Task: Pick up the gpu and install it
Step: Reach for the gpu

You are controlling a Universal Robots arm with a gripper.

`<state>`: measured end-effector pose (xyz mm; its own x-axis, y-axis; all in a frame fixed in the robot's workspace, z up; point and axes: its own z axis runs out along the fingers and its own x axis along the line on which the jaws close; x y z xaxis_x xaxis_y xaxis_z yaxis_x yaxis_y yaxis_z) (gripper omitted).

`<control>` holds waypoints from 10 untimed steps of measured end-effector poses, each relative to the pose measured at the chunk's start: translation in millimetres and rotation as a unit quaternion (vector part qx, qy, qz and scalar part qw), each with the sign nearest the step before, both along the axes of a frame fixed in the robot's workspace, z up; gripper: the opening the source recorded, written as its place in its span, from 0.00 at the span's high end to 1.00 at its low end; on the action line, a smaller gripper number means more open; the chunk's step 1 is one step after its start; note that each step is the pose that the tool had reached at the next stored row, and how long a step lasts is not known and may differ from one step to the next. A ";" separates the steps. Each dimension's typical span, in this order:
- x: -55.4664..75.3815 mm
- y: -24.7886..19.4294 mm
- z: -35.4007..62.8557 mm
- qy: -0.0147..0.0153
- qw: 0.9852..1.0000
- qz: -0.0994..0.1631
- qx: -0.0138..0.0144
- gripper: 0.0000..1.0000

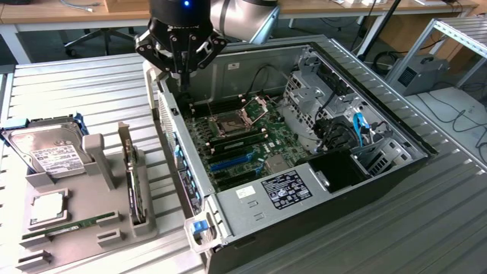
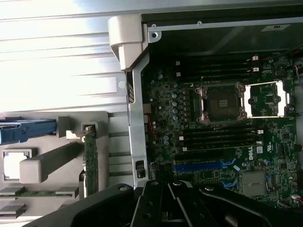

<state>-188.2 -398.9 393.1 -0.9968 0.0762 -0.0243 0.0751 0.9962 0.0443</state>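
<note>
The gpu (image 1: 134,182) stands on edge in a slot of the grey holder (image 1: 91,240), at the exterior view's left, its silver bracket end toward the back. In the wrist view it is a thin edge-on card (image 2: 91,163). My gripper (image 1: 183,85) hangs over the rear corner of the open computer case (image 1: 304,188), fingers shut and pointing down, with nothing between them. Its black linkages (image 2: 163,189) hang over the case wall. The gpu lies apart from the gripper, toward the exterior view's left and front. A blue expansion slot (image 1: 228,162) shows on the motherboard (image 2: 208,142).
The holder also carries a silver hard drive (image 1: 49,151) in a blue caddy, a processor (image 1: 47,208) and a green memory stick (image 1: 72,224). The motherboard's processor socket (image 1: 228,123) is open. Drive cages and cables (image 1: 335,114) take up the case's right side.
</note>
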 end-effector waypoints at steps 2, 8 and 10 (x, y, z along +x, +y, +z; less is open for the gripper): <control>-0.6 0.0 0.0 0.000 1.000 0.000 0.000 0.89; -2.2 0.0 0.0 0.000 1.000 0.000 0.000 0.89; -2.7 0.0 0.0 0.000 1.000 0.000 0.000 0.89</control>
